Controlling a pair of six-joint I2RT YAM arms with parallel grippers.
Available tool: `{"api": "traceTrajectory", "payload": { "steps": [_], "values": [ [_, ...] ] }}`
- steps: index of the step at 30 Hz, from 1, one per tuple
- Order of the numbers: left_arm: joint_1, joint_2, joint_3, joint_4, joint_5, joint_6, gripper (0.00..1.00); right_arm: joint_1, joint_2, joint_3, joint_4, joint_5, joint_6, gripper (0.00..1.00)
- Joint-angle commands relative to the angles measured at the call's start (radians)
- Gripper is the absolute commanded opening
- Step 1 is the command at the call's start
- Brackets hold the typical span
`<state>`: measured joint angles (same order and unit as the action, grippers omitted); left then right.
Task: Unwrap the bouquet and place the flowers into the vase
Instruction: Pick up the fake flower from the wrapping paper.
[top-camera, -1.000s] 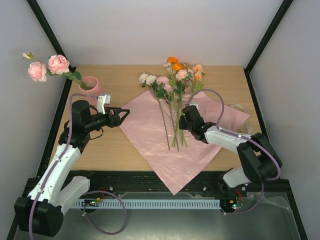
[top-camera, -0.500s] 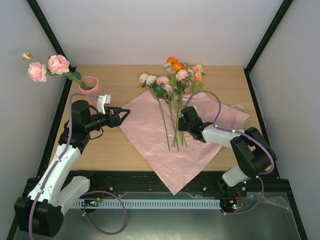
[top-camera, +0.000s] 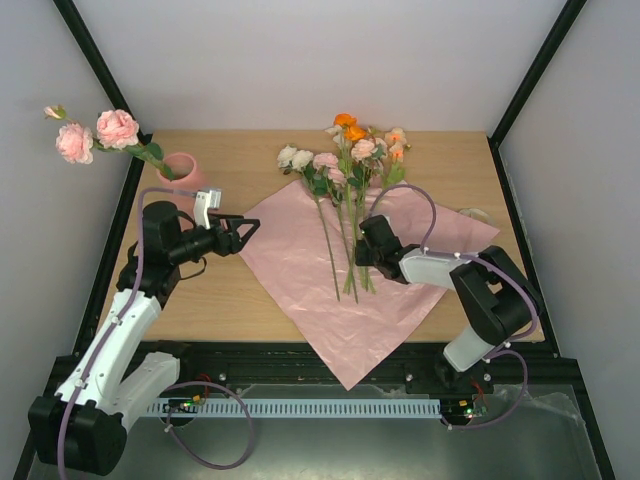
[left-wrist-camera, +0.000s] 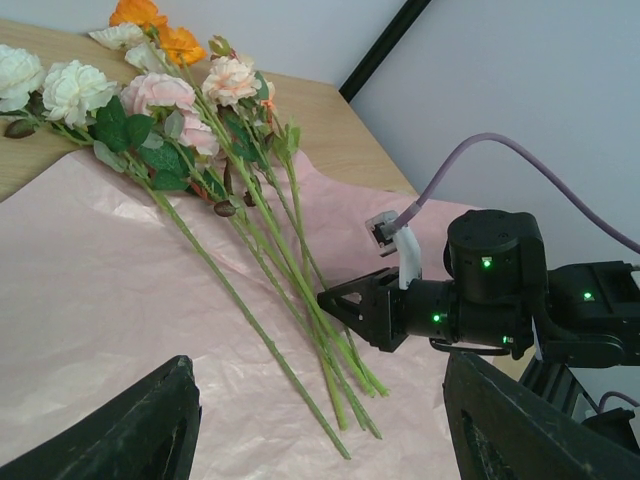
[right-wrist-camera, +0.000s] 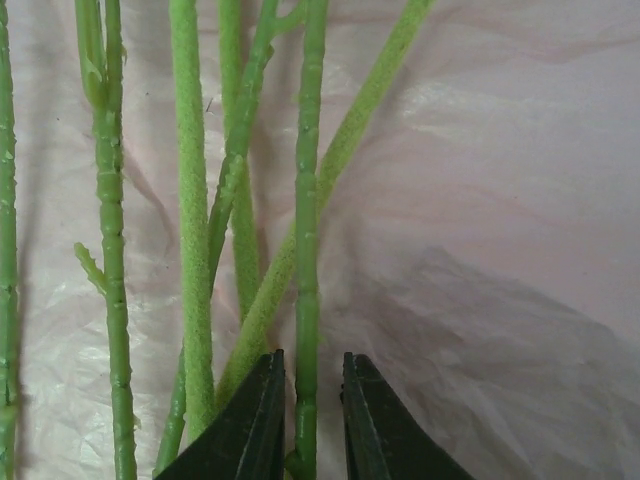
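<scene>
The bouquet lies unwrapped: its lilac-pink paper is spread flat, and the flowers rest on it with stems pointing toward me. The salmon-pink vase stands at the far left and holds two pink blooms that lean left. My right gripper is low on the paper, its jaws narrowly apart with one thin green stem between them and a sliver of gap on each side. My left gripper hovers wide open near the vase, aimed at the stems.
A pale ribbon lies on the wooden table at the right, beyond the paper's corner. Black frame posts and grey walls close in both sides. The paper's near corner hangs over the table's front edge.
My right gripper has lowered onto the stems and its jaws have narrowed around one of them. The left arm has not moved.
</scene>
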<state>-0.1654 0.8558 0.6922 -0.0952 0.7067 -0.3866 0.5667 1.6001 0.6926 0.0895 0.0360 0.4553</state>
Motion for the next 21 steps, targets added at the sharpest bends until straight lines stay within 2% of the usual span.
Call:
{"api": "traceTrajectory", "payload": {
  "steps": [1, 11, 21],
  "values": [
    [-0.003, -0.018, -0.014, 0.027, 0.013, 0.004, 1.00, -0.005, 0.012, 0.013, 0.017, 0.000, -0.009, 0.14],
    [-0.003, -0.014, -0.015, 0.023, 0.004, 0.007, 1.00, -0.005, -0.021, -0.001, 0.015, 0.003, -0.005, 0.02],
    [-0.003, -0.034, -0.009, -0.001, -0.058, 0.009, 1.00, -0.005, -0.137, -0.036, 0.009, 0.041, 0.019, 0.01]
  ]
}}
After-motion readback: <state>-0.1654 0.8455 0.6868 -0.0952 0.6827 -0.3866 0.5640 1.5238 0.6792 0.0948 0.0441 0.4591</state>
